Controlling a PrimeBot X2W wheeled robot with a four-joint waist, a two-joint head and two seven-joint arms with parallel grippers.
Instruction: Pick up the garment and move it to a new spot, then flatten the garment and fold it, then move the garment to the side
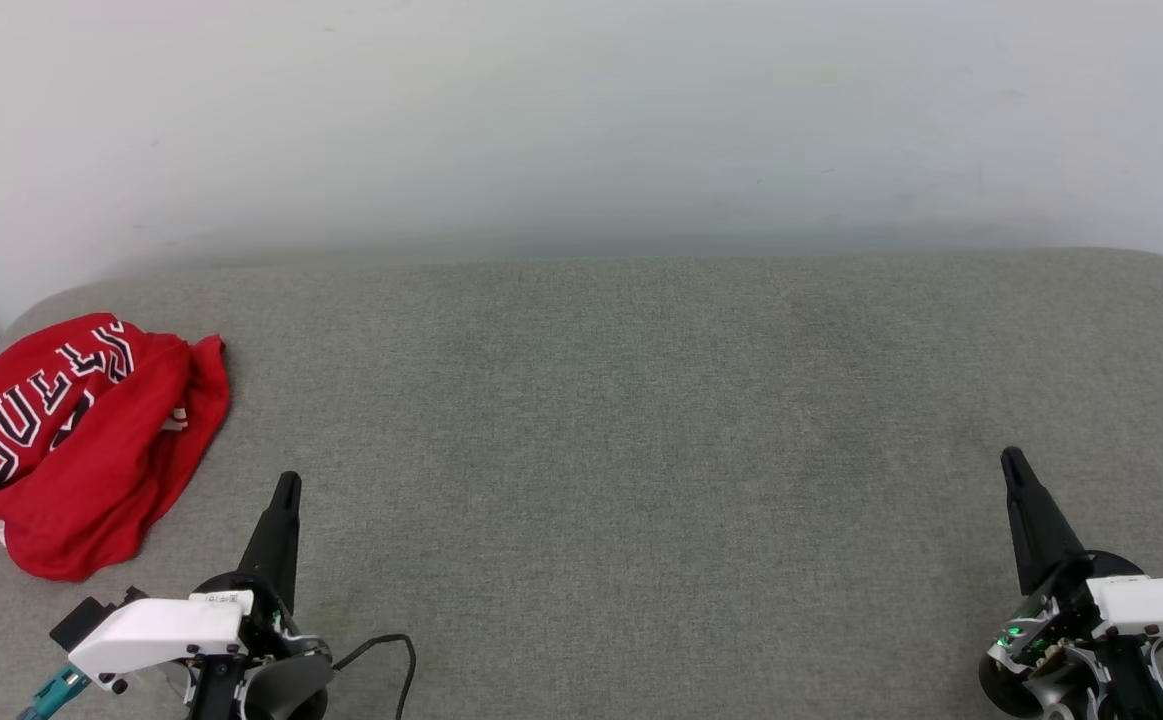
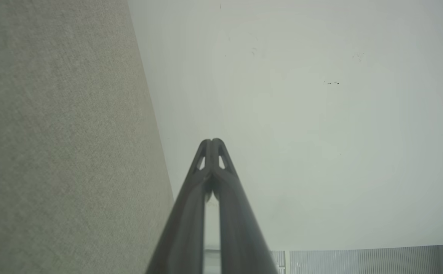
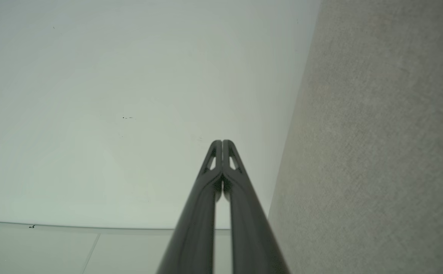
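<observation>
The garment (image 1: 91,450), a red jersey with "BULLS" in black-and-white letters, lies crumpled at the far left of the grey fabric surface (image 1: 641,450). A bit of white trim peeks out at its lower left edge. My left gripper (image 1: 287,484) stands shut just right of the garment's lower end, not touching it, with nothing held. In the left wrist view its fingertips (image 2: 211,141) press together against a pale wall. My right gripper (image 1: 1011,458) is shut and empty at the lower right, far from the garment; the right wrist view shows its tips (image 3: 221,142) meeting.
A pale wall (image 1: 581,120) rises behind the grey surface. The surface's rounded corners show at the back left and back right. A black cable (image 1: 391,650) loops beside my left wrist. Wide bare fabric stretches between the two grippers.
</observation>
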